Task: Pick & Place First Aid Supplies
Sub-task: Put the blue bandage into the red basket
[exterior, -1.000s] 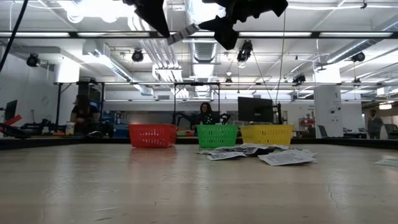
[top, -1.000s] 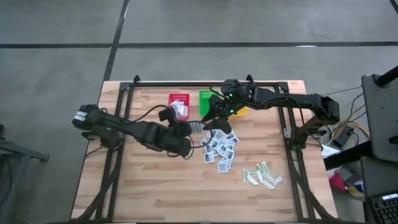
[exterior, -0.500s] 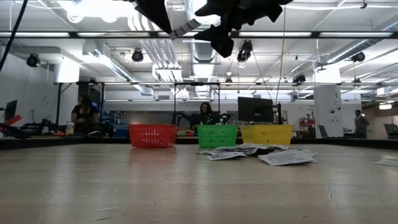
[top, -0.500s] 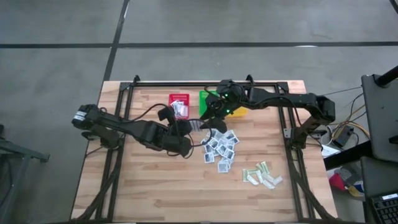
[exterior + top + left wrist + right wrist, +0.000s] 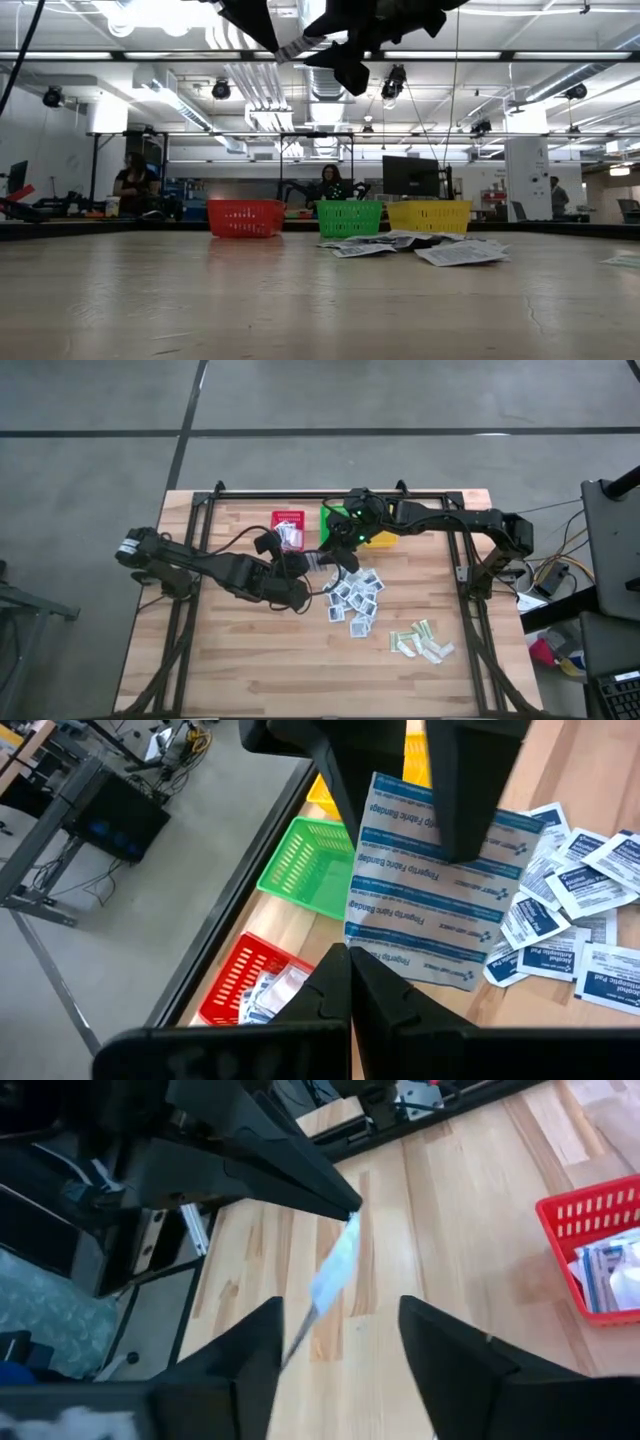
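Baskets of slotted plastic number three: red basket point(image 5: 287, 530) holding flat packets, green basket point(image 5: 305, 867), yellow basket point(image 5: 429, 215). My left gripper point(image 5: 348, 958) pinches one oblong blue-striped packet point(image 5: 430, 880) above the table point(image 5: 240, 650); my right gripper point(image 5: 335, 1325) straddles it, spread. Square packets point(image 5: 355, 598) and beige strips point(image 5: 422, 641) lie loose.

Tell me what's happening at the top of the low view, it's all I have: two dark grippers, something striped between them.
Observer: The left gripper is shut on a white packet with blue stripes, held above the table.
Operator: Right gripper on it?
Observer: Not yet. The right gripper is open, one finger on each side of the packet's edge.
Operator: Red basket empty?
Observer: No, the red basket holds a few packets.
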Available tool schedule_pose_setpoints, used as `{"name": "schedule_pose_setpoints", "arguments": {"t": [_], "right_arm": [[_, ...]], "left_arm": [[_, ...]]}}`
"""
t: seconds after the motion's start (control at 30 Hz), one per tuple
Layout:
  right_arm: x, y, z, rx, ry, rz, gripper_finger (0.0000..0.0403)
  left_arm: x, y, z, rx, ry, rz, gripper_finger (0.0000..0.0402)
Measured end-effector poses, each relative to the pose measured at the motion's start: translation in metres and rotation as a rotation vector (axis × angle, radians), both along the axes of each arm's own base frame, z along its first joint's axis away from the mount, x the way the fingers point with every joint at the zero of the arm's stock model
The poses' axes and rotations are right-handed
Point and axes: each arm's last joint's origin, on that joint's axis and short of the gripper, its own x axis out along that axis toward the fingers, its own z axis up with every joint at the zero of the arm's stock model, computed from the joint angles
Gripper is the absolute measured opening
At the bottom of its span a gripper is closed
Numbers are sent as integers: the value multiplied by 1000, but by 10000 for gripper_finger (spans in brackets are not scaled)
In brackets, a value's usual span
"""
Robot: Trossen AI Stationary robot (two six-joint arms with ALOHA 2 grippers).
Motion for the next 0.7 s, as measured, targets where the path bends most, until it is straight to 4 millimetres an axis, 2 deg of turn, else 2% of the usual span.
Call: {"name": "schedule_pose_setpoints", "arguments": {"t": [0.33,0.7], "right_arm": [[0,0,-1,-15,-2,8,20],[0,0,-1,-19,2,9,8]], "left_arm": [[0,0,0,-5,-5,1,0],[-1,0,1,-13,-3,-13,0]]}}
